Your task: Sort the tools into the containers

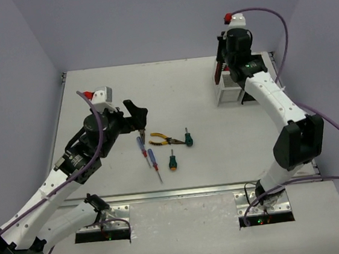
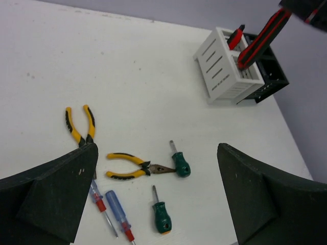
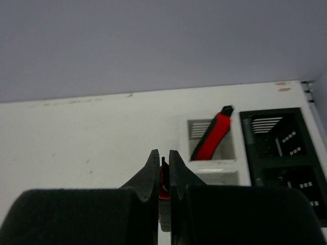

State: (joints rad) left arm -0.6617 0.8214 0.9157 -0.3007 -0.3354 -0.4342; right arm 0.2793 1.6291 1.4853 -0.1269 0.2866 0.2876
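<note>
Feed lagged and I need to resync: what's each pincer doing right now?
Left pincer: open, holding nothing.
Right pincer: closed on a red utility knife over the white bin.

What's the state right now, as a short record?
left gripper: open, empty
right gripper: shut on held knife, over white bin
white bin: binned knife inside
black bin: no tool seen
loose on table: pliers, second pliers, green screwdriver, second green screwdriver, thin screwdriver, second thin screwdriver
</note>
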